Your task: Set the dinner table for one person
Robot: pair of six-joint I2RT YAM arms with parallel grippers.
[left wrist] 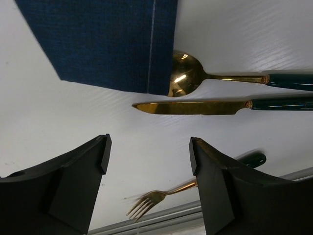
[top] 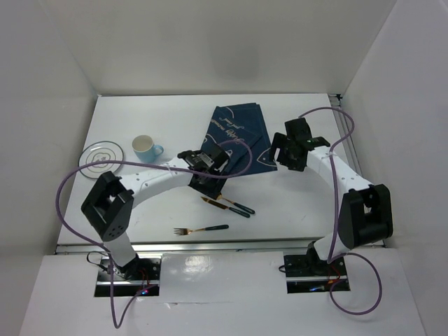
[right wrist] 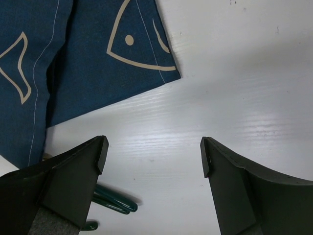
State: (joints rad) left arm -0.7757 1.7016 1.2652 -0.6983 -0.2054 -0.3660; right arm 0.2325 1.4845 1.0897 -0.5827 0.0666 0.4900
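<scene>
Both claws are hanging wide and holding nothing. The left gripper (left wrist: 149, 147) is hovering just above the gold knife (left wrist: 190, 106) and spoon (left wrist: 186, 76) at mid-frame, and the right gripper (right wrist: 154, 147) is hanging beside the right corner of the placemat (top: 238, 129). Little looks done, I'd say. That navy fish-print cloth is lying folded and rumpled at upper centre of the white dinner table (top: 294, 210). The plate (top: 101, 159) and blue mug (top: 145, 146) are waiting at far left, and the fork (top: 199, 229) is lying alone near the bottom edge. Spreading the mat and arranging everything on it is what's remaining.
</scene>
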